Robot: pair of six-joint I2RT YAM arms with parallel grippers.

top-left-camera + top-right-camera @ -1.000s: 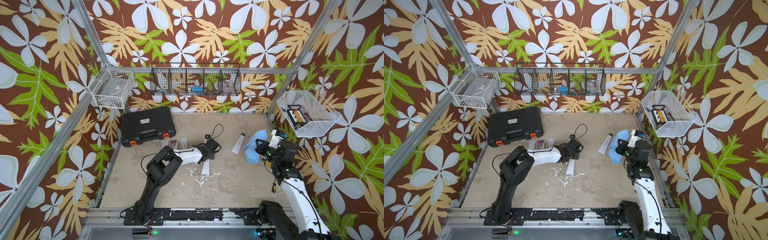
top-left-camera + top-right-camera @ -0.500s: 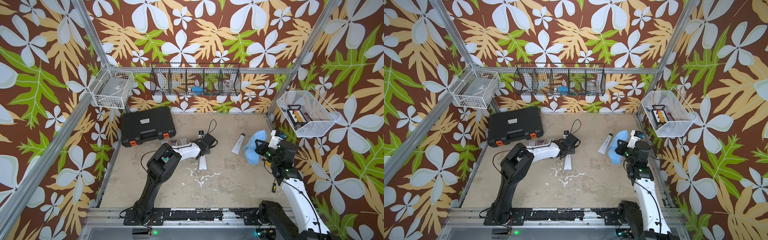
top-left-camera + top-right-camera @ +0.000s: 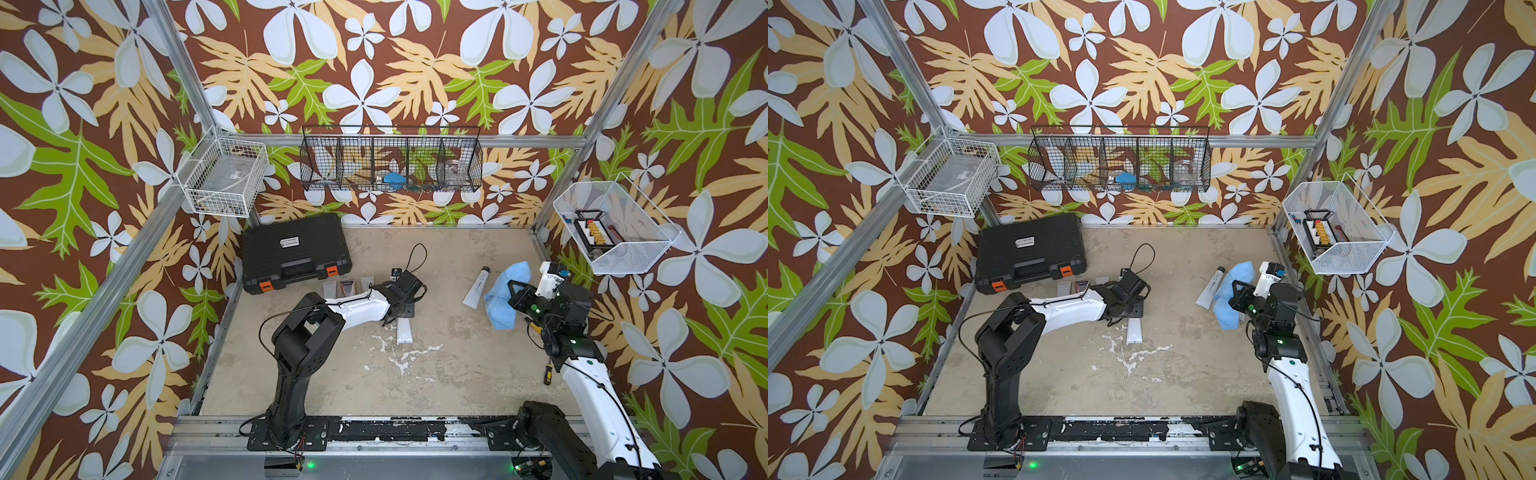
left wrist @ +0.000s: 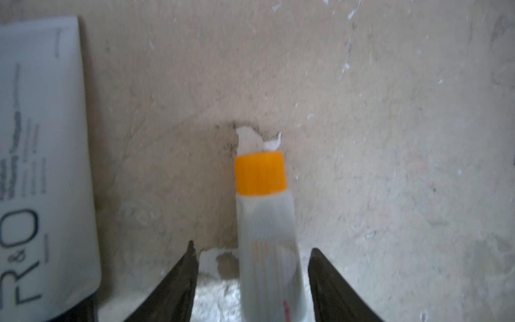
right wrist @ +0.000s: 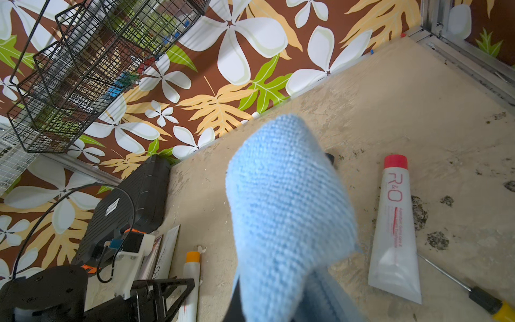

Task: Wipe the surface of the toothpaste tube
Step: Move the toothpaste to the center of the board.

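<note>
Beige scuffed desk [image 3: 457, 374], dried white smears [image 3: 401, 359] around its middle. Black tool case [image 3: 295, 249] sits shut in the back left corner. Black wire basket [image 3: 390, 158] hangs on the back wall. Screwdriver [image 5: 485, 299] with a yellow-and-black handle lies near the right edge.

Toothpaste tube [image 3: 477, 286] is white with an orange cap in the right wrist view. It lies flat at mid-desk, cap toward the back edge.

Right gripper [image 3: 517, 293] is clamped on the blue cloth [image 5: 287, 212], which drapes over it and hides most of the fingers. Another tube lies just beside the cloth, on the side toward mid-desk; contact cannot be told.

Left gripper [image 4: 252, 248] is low over mid-desk, right at the toothpaste tube, with its jaws spread apart. That orange-capped tube [image 4: 264, 223] lies between the jaws with a gap on each side. White R&O tube [image 4: 41, 167] lies just beside that gripper.
</note>
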